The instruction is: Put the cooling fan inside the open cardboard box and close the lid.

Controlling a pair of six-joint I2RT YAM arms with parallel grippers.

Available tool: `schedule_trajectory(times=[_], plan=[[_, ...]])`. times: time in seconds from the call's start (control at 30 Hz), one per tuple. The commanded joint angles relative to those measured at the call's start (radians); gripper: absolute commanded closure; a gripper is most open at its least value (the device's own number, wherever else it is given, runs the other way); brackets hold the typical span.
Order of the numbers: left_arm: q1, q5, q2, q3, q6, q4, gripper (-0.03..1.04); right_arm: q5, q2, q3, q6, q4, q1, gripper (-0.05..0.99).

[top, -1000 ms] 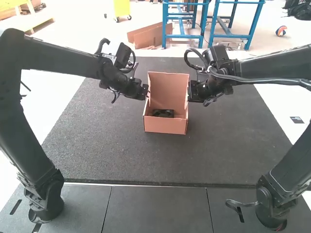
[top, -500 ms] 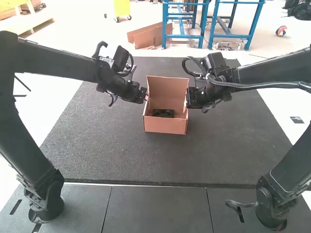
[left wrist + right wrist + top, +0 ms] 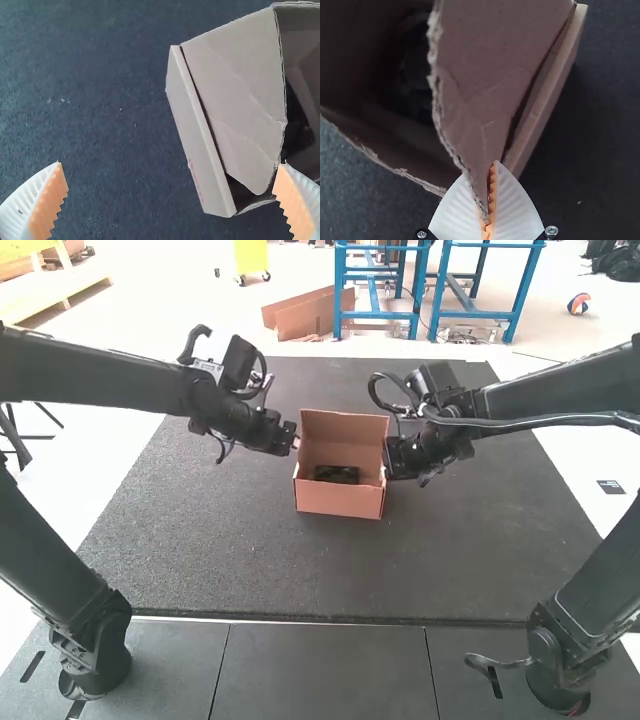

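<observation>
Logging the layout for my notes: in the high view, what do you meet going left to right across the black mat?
left gripper, open → open brown cardboard box → right gripper, shut on the box's side flap

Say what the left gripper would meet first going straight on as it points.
Most likely the side flap of the cardboard box, close ahead of the open left gripper; depth is unclear.
</observation>
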Motion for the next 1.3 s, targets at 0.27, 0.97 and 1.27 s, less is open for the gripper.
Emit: schedule_trajectory(times=[0.27, 0.97, 1.27], plan=[[-0.004, -0.034, -0.105, -0.012, 0.014, -0.019, 0.04, 0.040, -0.037, 0.086, -0.017, -0.091, 0.017, 0.01], [-0.044, -0.305, 0.052, 0.308, 0.058, 0.099, 0.04, 0.270, -0.188, 0.172, -0.165, -0.131, -0.208, 0.02], [-0.096, -0.299, 0.177, 0.400, 0.066, 0.099, 0.04, 0.238, -0.166, 0.218, -0.161, -0.173, -0.311, 0.02]])
